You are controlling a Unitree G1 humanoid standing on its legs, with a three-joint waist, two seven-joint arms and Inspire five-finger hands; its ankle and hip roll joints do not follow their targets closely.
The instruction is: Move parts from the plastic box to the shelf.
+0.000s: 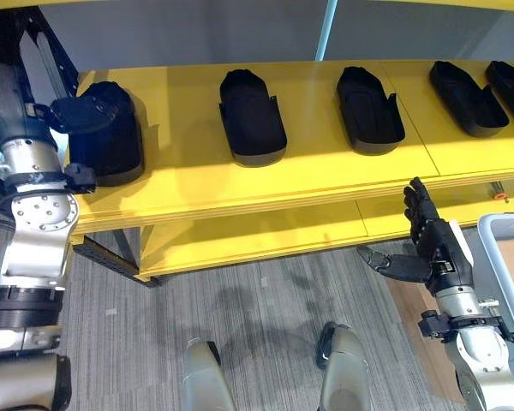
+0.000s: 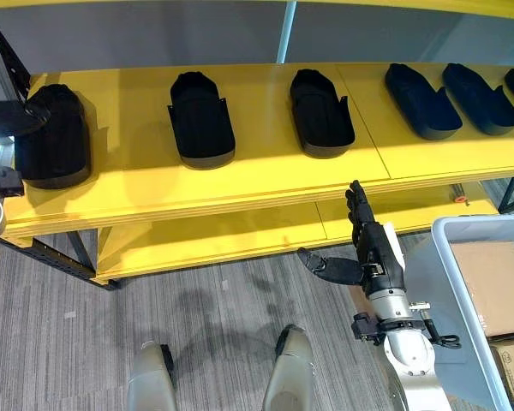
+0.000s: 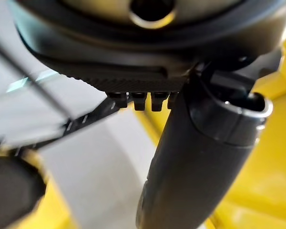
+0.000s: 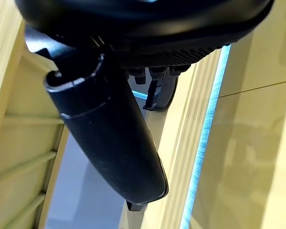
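In the left eye view my left hand [image 1: 86, 111] moves open by the end black part [image 1: 107, 137] on the yellow shelf [image 1: 317, 175]; it grips nothing. In the right eye view my right hand [image 2: 373, 248] hangs spread and empty beside the plastic box [image 2: 450, 282]. Placing step, I judge; next, reach into the box

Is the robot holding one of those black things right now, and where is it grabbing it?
The right hand is open and holds nothing. The left hand moves by the far-left black part on the shelf, but its fingers are spread, so it does not hold it.
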